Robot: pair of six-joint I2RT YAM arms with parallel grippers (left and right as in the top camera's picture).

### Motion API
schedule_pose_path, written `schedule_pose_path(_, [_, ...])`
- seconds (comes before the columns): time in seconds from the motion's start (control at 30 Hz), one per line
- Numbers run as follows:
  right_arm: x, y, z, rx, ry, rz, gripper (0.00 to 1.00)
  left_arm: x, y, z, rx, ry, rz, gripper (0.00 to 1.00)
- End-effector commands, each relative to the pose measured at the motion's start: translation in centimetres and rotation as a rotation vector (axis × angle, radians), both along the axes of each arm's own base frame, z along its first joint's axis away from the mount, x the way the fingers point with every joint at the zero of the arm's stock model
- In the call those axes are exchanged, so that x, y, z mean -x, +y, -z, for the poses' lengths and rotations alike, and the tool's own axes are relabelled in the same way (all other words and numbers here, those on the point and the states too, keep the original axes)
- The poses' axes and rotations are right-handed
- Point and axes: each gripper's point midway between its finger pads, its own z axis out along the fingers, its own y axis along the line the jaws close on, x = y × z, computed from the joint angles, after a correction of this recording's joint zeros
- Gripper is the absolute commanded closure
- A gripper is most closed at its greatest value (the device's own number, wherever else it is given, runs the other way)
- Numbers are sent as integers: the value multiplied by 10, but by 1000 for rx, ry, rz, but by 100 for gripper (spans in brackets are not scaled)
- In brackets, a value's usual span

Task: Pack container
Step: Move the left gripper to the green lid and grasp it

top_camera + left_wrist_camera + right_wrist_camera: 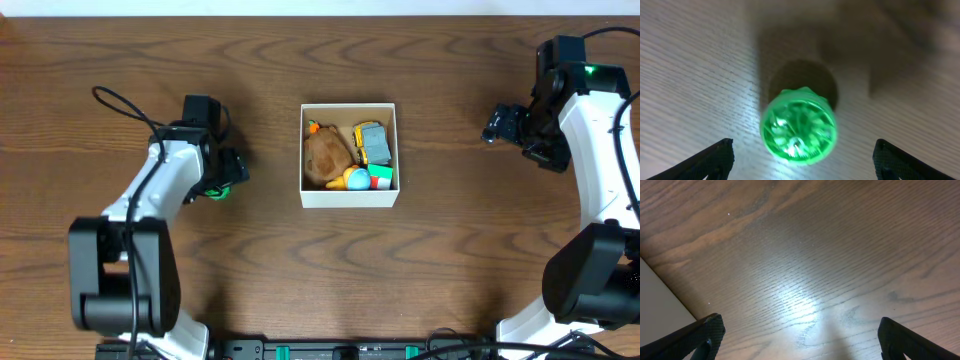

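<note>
Wood bench (450, 270) fills overhead view. Container (349, 196) at centre; toys (330, 155) jumbled inside, overlapping, hard to tell apart. My right jaws spread wide over bare wood, upper right. My left jaws spread either side of blurred round green toy (798, 125), not touching it; overhead, my wrist hides most of it.

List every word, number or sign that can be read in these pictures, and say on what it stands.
There are none to read. The toys in the container, the green toy and the table show no legible writing.
</note>
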Motion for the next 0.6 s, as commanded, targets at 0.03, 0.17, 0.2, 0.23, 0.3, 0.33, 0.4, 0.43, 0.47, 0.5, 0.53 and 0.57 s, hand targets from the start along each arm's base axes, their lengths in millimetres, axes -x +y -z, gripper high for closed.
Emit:
schedule_pose_path(0.03, [0, 1, 3, -2, 12, -19, 1, -3, 2, 12, 36, 23, -10, 9])
schedule_pose_path(0.17, [1, 1, 3, -2, 12, -20, 1, -6, 2, 16, 60, 21, -5, 9])
schedule_pose_path(0.2, [0, 1, 3, -2, 12, -20, 1, -7, 3, 17, 61, 19, -9, 9])
schedule_pose_path(0.23, [0, 1, 3, -2, 12, -20, 1, -7, 4, 17, 61, 19, -12, 9])
schedule_pose_path(0.3, [1, 1, 3, -2, 12, -20, 1, -7, 7, 17, 61, 19, -20, 9])
schedule_pose_path(0.33, [0, 1, 3, -2, 12, -19, 1, -7, 8, 18, 61, 21, -23, 9])
schedule_pose_path(0.4, [0, 1, 3, -2, 12, -19, 1, -7, 10, 19, 61, 24, -28, 9])
schedule_pose_path(0.43, [0, 1, 3, -2, 11, -19, 1, -7, 10, 20, 61, 26, -28, 9])
schedule_pose_path(0.47, [0, 1, 3, -2, 11, -19, 1, -7, 10, 22, 60, 28, -25, 9])
schedule_pose_path(0.5, [0, 1, 3, -2, 11, -19, 1, -7, 10, 24, 60, 30, -21, 9])
schedule_pose_path(0.53, [0, 1, 3, -2, 11, -19, 1, -7, 10, 25, 60, 34, -21, 9])
schedule_pose_path(0.57, [0, 1, 3, -2, 12, -20, 1, -6, 10, 27, 60, 39, -21, 9])
